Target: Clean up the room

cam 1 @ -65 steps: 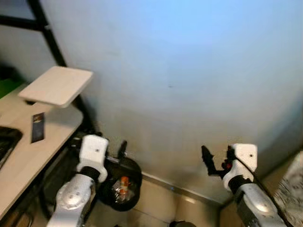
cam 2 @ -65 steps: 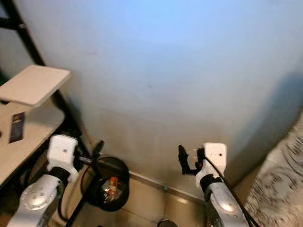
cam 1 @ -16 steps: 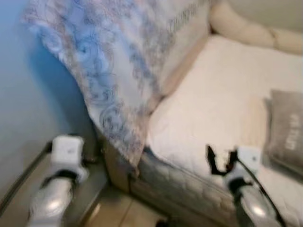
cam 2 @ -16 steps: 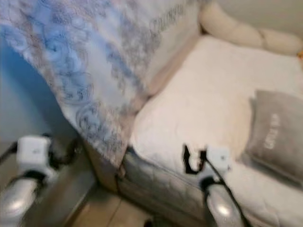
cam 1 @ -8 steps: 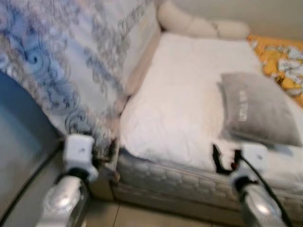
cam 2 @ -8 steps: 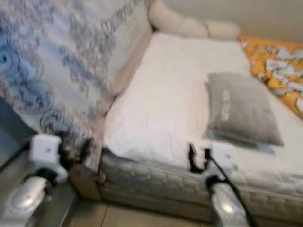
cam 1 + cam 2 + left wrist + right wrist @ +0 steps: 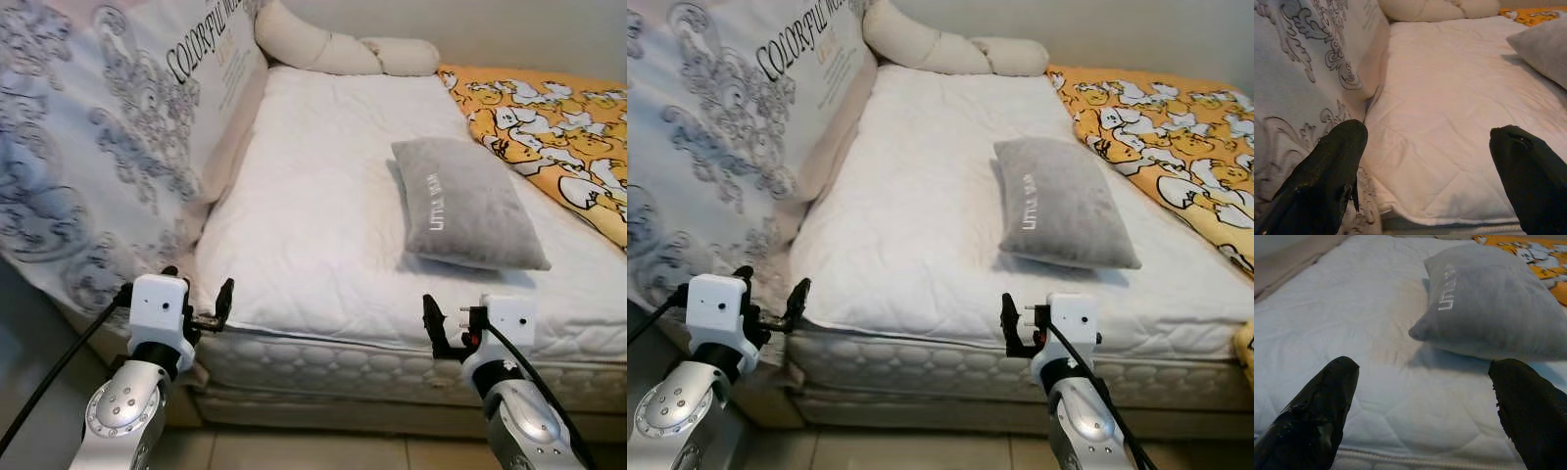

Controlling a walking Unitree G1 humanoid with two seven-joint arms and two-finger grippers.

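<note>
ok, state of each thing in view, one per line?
grey pillow: lying flat on the mattress, untouched
orange blanket: spread over the bed's far right side
cream bolster: lying along the head of the bed
left gripper: fingers open, empty
right gripper: fingers open, empty, facing the pillow

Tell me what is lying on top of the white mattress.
On the white mattress lie a grey pillow, a long cream bolster at its far end, and an orange cartoon-print blanket along one side. What lies beneath the pillow and blanket is hidden.
</note>
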